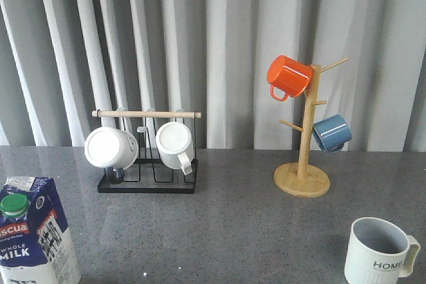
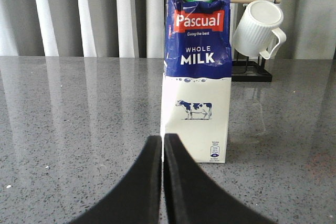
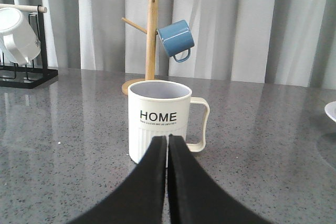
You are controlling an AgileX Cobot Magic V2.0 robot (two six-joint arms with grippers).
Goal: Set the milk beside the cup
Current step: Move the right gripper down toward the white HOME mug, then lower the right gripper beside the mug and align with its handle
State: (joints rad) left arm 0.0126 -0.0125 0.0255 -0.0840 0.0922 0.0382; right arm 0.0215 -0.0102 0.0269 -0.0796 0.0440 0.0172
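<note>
Two white mugs (image 1: 110, 147) on black rack (image 1: 147, 184), orange mug (image 1: 289, 76) and blue mug (image 1: 331, 132) on wooden tree (image 1: 303, 181)

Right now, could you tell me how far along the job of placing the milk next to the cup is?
Nothing looks done yet. The milk stands at the table's near left, the cup at the near right, far apart. In hand: nothing; the left gripper is shut and empty just before the carton, the right gripper shut before the cup. Grasping, carrying and placing all remain.
</note>
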